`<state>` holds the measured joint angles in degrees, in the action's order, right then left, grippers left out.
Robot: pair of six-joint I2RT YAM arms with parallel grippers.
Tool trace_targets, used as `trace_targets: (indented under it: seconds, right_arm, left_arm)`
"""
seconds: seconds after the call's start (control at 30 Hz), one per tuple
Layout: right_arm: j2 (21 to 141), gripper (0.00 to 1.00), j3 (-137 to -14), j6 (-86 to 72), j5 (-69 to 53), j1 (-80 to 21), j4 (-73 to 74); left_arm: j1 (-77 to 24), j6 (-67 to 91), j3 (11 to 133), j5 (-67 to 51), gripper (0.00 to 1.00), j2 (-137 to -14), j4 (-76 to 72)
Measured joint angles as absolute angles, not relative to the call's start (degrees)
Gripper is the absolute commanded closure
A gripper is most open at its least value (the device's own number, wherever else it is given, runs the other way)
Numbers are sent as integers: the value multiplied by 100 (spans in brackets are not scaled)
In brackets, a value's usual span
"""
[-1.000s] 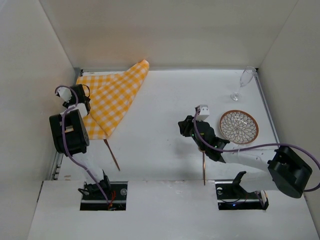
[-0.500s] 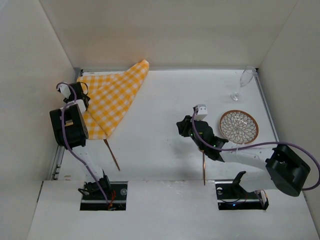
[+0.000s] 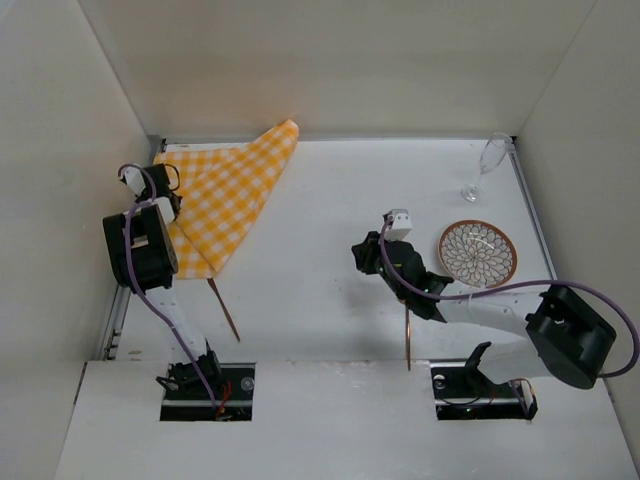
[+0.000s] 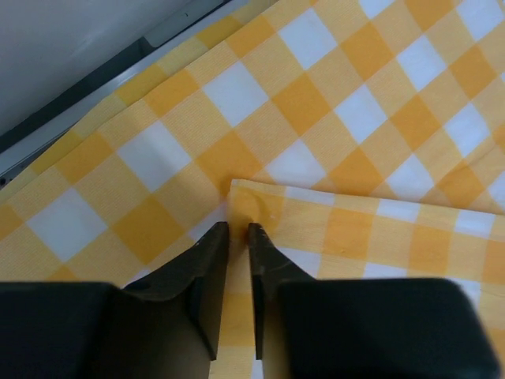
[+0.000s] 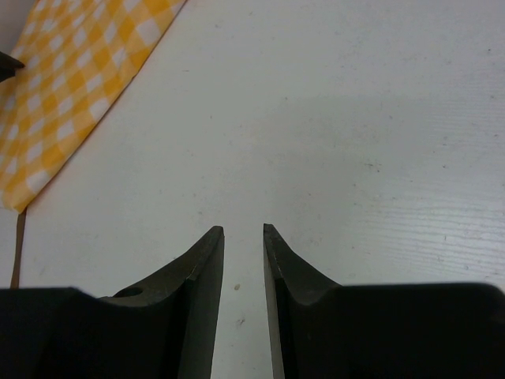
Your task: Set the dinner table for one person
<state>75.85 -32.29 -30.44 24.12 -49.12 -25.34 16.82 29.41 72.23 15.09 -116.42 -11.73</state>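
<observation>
Tabletop (image 3: 320,200) fills most of the overhead view, white and walled on three sides. A yellow-and-white checked cloth (image 3: 225,195) lies at its far left corner, one tip riding up the back wall (image 3: 330,70). The left hand (image 4: 239,229) sits low over a folded cloth corner, fingers drawn almost together with only a thin slit between; whether any fabric is nipped there cannot be made out. The right hand (image 5: 243,230) hovers over bare tabletop near the middle, fingers close together and holding nothing. A thin brown utensil (image 3: 224,310) runs out from under the cloth's near edge, its top end hidden. A second one (image 3: 407,340) is partly covered by the right arm. A patterned plate (image 3: 477,253) lies at the right, and a clear, faint stemmed glass (image 3: 485,165) stands beyond it.
</observation>
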Motion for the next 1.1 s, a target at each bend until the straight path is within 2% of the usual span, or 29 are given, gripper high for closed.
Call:
trace_targets:
  seconds: [0.23, 0.47, 0.87, 0.97, 1.1]
  right_arm:
    - [7686, 68, -3258, -3044, 2399, -4912, -2506]
    - [7682, 69, -3258, -3046, 2401, -4901, -2491]
    - [7050, 70, -3079, -3098, 2768, -4842, -2512]
    - [6683, 80, -2886, -3197, 3050, -4733, -2517]
    - [6241, 82, -2685, -3470, 3347, -4429, -2469]
  left_arm:
    - [1446, 2952, 7456, 1487, 98, -11642, -1184]
    - [731, 3059, 7502, 1461, 100, -11476, -1374]
    - [-1634, 3208, 7450, 1031, 100, -10895, -2272]
    - [-2349, 3201, 7155, 847, 100, -10884, -2724]
    - [-3173, 3192, 6571, 425, 97, -10877, -3218]
